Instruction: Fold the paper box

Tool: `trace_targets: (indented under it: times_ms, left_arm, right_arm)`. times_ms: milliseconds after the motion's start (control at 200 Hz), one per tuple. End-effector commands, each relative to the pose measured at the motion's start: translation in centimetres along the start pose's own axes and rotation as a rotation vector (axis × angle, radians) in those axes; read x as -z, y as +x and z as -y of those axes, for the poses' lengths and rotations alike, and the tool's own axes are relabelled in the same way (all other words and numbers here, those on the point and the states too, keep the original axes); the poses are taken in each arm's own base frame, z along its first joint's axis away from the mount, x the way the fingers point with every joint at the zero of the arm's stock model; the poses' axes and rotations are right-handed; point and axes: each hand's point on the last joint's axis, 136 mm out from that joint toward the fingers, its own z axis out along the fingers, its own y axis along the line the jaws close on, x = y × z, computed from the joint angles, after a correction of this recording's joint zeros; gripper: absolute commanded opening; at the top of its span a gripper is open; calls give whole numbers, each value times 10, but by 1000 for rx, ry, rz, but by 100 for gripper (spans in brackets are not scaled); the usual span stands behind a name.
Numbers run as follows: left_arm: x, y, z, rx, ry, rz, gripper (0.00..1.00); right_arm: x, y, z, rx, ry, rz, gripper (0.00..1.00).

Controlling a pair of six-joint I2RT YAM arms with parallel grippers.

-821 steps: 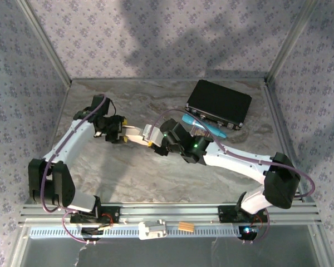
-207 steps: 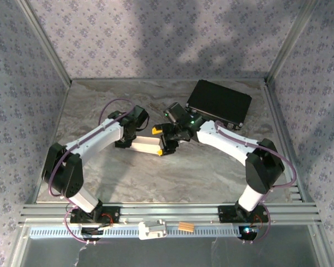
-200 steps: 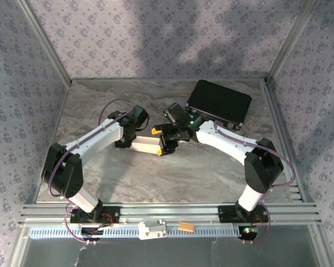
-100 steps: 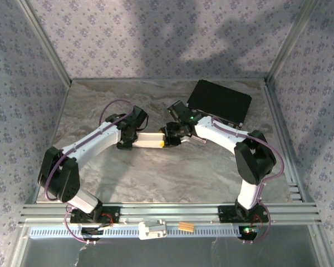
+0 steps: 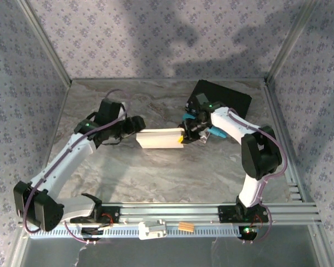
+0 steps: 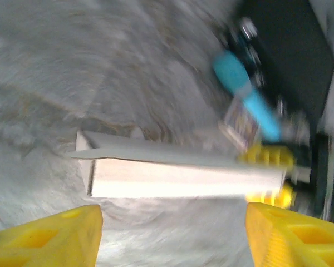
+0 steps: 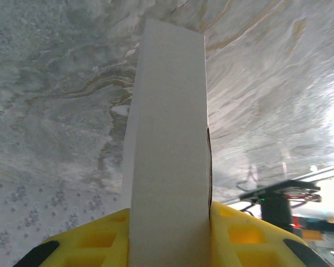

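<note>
The marbled table (image 5: 128,178) lies under everything, with the black case (image 5: 234,100) lying beyond the right end effector (image 5: 185,135), apart from the work. The paper box (image 5: 158,139), already folded into a long white bar, its long flap still open, stretches from that end effector towards the left end effector (image 5: 138,123). The right wrist view shows the right end effector (image 7: 168,222) clenched on one end of the box (image 7: 167,139), a yellow finger (image 7: 100,236) on each side. This probably steadies it while the other arm works the far end. The box hangs above the table. The left end effector (image 6: 172,222) is released, spread wide and grasping nothing. It faces the box's long side (image 6: 178,172) from near, likely lining up a press or tuck. A blue oblong thing (image 6: 245,94) and a small patterned packet (image 6: 237,123) lie just past the right end effector.
</note>
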Motion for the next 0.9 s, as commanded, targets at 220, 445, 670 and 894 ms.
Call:
trace_targets:
  times_ms: [220, 445, 670, 894]
  left_arm:
    - [-15, 50, 9, -1115, 81, -238, 79]
    - [-40, 59, 6, -1268, 24, -319, 81]
    - [-55, 98, 13, -1346, 67, -410, 78]
    - [-65, 92, -1, -1344, -48, -403, 54]
  right_arm:
    - [1, 0, 32, 138, 198, -73, 27]
    - [1, -1, 34, 143, 205, -92, 27]
    - [1, -1, 31, 138, 190, -99, 27]
    - [-1, -7, 38, 128, 196, -101, 27]
